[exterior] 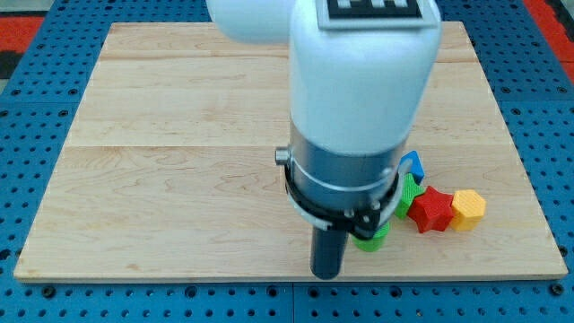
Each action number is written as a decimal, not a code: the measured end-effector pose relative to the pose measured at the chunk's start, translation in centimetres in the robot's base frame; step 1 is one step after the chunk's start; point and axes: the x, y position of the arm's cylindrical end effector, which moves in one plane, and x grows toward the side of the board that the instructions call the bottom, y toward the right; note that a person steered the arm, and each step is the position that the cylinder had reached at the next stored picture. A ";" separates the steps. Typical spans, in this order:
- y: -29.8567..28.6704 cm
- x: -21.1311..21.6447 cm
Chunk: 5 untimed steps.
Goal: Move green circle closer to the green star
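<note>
My arm fills the middle of the view, and its dark rod comes down near the board's bottom edge. My tip [327,274] sits just left of a green block [373,239], which is mostly hidden behind the arm and looks like the green circle. Whether the tip touches it cannot be told. Another green block, apparently the green star [409,194], peeks out up and to the right of it, also partly hidden. The two green pieces lie close together.
A blue block [415,164] lies just above the green star. A red star [430,212] and a yellow block [468,208] lie right of it, touching each other. The wooden board [179,161] rests on a blue perforated table.
</note>
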 end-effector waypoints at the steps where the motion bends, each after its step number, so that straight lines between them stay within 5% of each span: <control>1: 2.0 -2.2; 5: 4.6 -4.7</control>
